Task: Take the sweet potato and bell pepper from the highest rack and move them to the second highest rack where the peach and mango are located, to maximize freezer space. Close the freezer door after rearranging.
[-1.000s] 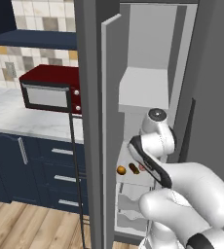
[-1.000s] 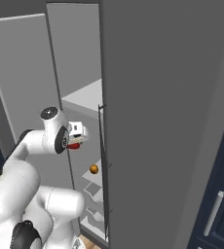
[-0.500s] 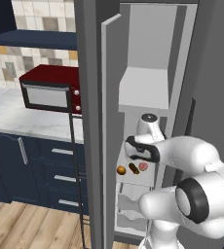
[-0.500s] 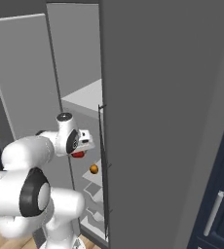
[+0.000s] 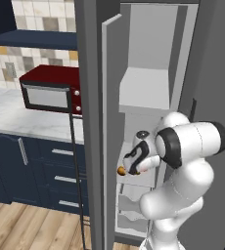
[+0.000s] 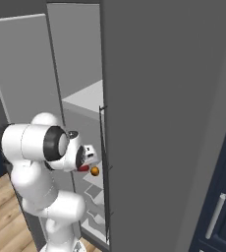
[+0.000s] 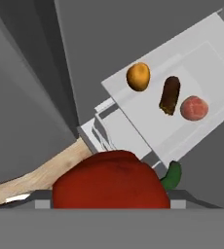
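the gripper (image 7: 111, 202) is clamped on the bell pepper (image 7: 109, 181), and in the hand view that glossy red body bulges big at the bottom, its green stem poking out at the lower right. beyond the pepper, up and to the right in that view, the second highest rack (image 7: 209, 58) spreads out as a tilted white slab. three things lie on it in a loose row: the mango (image 7: 138, 76), an orange ball nearest the slab's front corner, then the sweet potato (image 7: 170, 95), a dark brown oblong lump, then the peach (image 7: 194, 108), pinkish and round. the sweet potato sits between the two fruits, close to the peach but apart from it. all three are well clear of the pepper, which hangs off the slab's front edge, out over the white drawers and a strip of wooden floor.

from the left base view, the gripper (image 5: 135, 163) is in front of the open cabinet, lower than the highest rack (image 5: 146, 91), with the mango (image 5: 121, 170) just beside it. the freezer door (image 5: 113, 132) stands open at the left. from the right base view, the gripper (image 6: 87, 158) has a flash of red beneath it, and the mango (image 6: 94, 171) sits just to its right.
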Robot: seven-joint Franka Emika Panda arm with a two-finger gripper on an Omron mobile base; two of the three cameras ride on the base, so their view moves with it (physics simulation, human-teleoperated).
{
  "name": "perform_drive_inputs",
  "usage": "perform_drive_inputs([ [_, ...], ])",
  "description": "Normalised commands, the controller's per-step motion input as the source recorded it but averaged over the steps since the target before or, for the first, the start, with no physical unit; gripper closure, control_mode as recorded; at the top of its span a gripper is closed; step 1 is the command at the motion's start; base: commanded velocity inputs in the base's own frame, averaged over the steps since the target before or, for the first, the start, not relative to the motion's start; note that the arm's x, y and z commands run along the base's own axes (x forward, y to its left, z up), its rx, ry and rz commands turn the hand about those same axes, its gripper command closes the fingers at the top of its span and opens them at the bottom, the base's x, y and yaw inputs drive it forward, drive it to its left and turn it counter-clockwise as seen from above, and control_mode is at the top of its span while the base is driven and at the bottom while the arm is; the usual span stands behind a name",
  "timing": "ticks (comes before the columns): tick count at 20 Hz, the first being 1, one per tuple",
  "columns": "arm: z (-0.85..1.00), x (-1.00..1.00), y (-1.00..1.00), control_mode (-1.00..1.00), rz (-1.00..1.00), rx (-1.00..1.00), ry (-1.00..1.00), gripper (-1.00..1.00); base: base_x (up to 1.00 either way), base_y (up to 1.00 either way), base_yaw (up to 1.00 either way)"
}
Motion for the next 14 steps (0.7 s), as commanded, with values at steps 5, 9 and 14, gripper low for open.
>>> perform_drive_inputs([
  [5, -0.76, 0.31, -0.04, -1.00, 0.02, -0.01, 0.00, 1.00, 0.00, 0.00, 0.00],
  [9, -0.64, 0.33, -0.12, -1.00, 0.01, 0.00, 0.00, 1.00, 0.00, 0.00, 0.00],
  [14, -0.53, 0.46, -0.08, -1.00, 0.00, 0.00, 0.00, 1.00, 0.00, 0.00, 0.00],
])
